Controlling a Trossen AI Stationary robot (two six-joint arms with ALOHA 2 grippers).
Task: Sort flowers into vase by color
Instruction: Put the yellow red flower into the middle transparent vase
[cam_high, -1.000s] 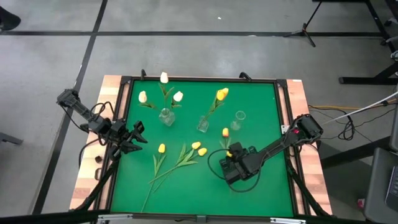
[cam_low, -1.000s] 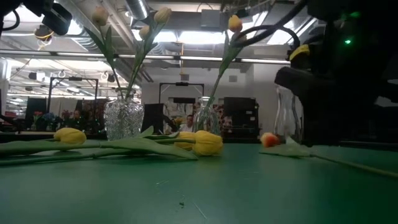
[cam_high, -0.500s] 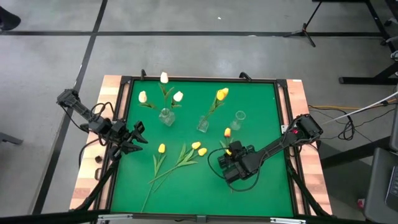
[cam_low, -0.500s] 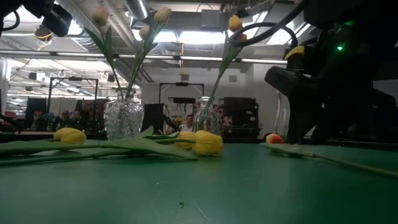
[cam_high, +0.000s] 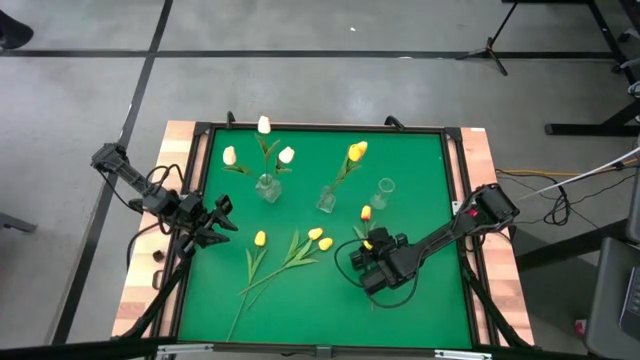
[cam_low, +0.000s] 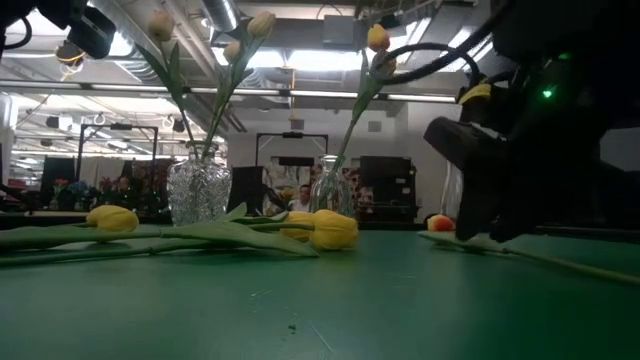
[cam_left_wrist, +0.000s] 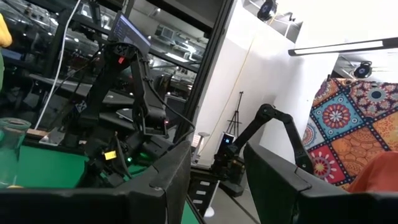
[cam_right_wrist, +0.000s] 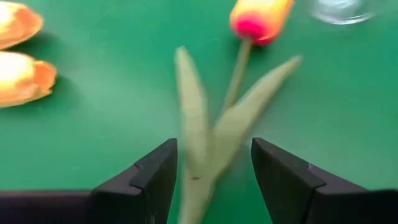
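Observation:
An orange-yellow tulip (cam_right_wrist: 261, 15) lies on the green mat, its stem and leaves (cam_right_wrist: 214, 134) running between the fingers of my right gripper (cam_right_wrist: 211, 171). That gripper is open and slants down over the tulip (cam_high: 365, 212) without visibly touching it. Three yellow tulips (cam_high: 260, 238) (cam_high: 316, 234) (cam_high: 325, 243) lie loose on the mat. Three white tulips stand in a glass vase (cam_high: 267, 187), and two yellow tulips stand in a second vase (cam_high: 327, 200). A third vase (cam_high: 384, 190) holds nothing. My left gripper (cam_left_wrist: 217, 186) waits open at the table's left edge (cam_high: 222, 215).
A black frame (cam_high: 320, 128) rims the green mat. The three vases stand in a row across the far half. The loose yellow tulips' stems and leaves (cam_high: 270, 275) spread over the near left middle. A cable loop (cam_high: 345, 262) lies beside my right gripper.
My right gripper has tipped further downward over the orange-yellow tulip's stem and edged slightly toward the table's far side. It stays open. The orange-yellow tulip has shifted slightly; the other flowers and my left arm have kept still.

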